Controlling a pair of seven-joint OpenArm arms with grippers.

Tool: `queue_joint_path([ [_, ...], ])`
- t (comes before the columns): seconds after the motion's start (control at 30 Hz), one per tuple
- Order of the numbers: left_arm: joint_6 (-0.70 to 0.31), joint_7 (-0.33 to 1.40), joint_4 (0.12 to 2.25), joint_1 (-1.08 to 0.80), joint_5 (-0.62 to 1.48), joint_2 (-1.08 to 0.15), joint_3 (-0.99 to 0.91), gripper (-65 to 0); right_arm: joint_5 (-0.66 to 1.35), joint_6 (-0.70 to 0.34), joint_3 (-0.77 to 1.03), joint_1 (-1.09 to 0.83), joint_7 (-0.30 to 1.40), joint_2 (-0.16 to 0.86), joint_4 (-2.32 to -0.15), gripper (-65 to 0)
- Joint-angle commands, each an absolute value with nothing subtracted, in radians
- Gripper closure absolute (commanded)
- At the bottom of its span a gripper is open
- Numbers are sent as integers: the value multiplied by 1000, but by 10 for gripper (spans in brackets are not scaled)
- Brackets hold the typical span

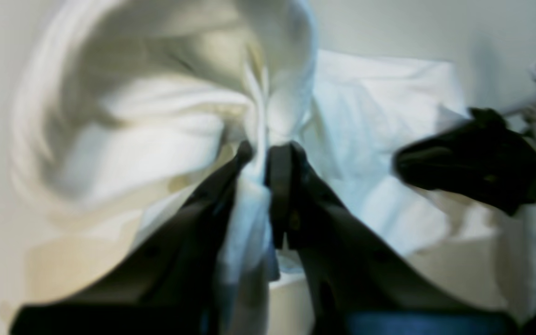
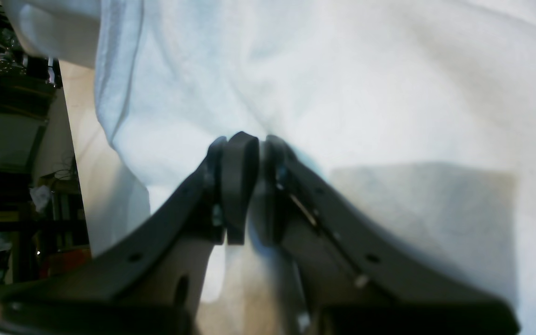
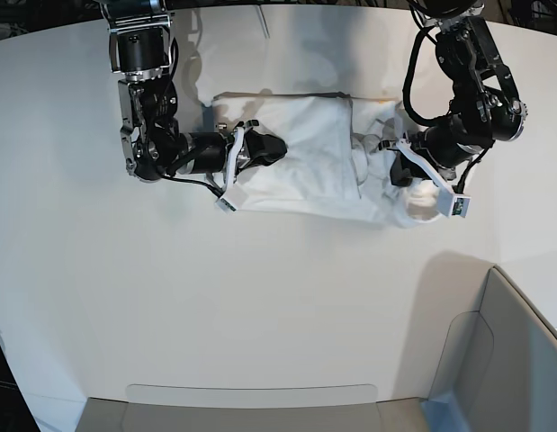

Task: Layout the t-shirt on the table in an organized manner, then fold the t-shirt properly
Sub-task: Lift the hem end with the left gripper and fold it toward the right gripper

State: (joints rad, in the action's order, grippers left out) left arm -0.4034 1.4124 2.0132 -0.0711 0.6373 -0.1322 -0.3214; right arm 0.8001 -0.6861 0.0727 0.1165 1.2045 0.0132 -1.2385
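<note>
The white t-shirt (image 3: pixel 305 162) lies partly folded on the white table (image 3: pixel 260 297), plain side up, no lettering showing. My left gripper (image 3: pixel 392 165) is at the shirt's right end, shut on a bunched fold of the t-shirt (image 1: pixel 256 139) and lifting it a little. My right gripper (image 3: pixel 265 147) is at the shirt's left end; in the right wrist view its fingers (image 2: pixel 240 172) pinch the t-shirt cloth (image 2: pixel 342 83). The right gripper also shows in the left wrist view (image 1: pixel 463 158), across the shirt.
Grey bin-like panels (image 3: pixel 494 360) stand at the front right and along the front edge (image 3: pixel 251 409). The table's curved far edge (image 3: pixel 260 11) is behind both arms. Dark shelving (image 2: pixel 12 139) shows past the table edge in the right wrist view.
</note>
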Motion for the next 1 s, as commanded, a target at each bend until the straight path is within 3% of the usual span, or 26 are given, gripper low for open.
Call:
queue_joint_path([
  [0.0,-403,1396,2032,-54,651,-130,-323,0,777,-698,71,127,1216,13,-1250,-89],
  [0.23,-403,1396,2034,-36,651,-113,-323,0,780,-698,70,125,1216,12,-1290,-87],
  [0.4,-403,1396,2034,4,645,-114,-323,0,837,-698,70,125,1219,10,-1388,0],
  [0.7,-403,1396,2032,-1,644,-113,-323,0,977,-698,79,120,1288,31,-1549,0],
  [0.97,-401,1396,2032,-1,644,-111,-255,0,891,-698,151,19,1193,124,-1701,0],
])
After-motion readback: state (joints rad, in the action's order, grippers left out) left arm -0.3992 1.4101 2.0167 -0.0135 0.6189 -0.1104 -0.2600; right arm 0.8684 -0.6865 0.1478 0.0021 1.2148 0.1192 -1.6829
